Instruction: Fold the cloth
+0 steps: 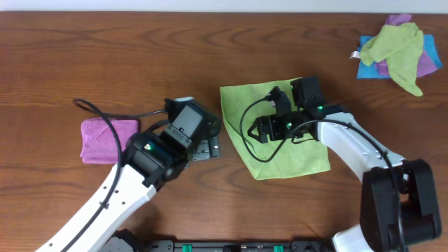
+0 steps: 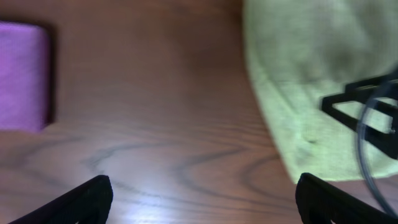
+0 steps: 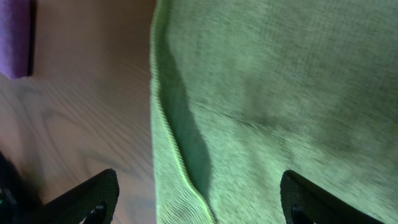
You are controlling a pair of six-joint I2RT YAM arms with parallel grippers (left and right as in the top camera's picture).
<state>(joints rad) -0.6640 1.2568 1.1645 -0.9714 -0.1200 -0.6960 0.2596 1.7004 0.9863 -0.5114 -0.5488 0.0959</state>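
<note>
Your green cloth [image 1: 308, 157] lies spread out mostly flat in the middle of the bench [image 1: 140, 56]. You can see only a narrow flap folded over at its left edge so far, so the job looks barely begun. Your right claw [image 3: 199, 199] hangs low over the cloth near its left edge, wide open and holding nothing. Your left claw [image 2: 205, 199] is wide open too, over bare wood just beside that same edge. A pink cloth [image 1: 105, 140] sits folded well off to the left, and a pile of cloths [image 1: 395, 49] waits in the far right corner. You likely have nearly all the folding left: pinch an edge, lift it over, lay it down.
</note>
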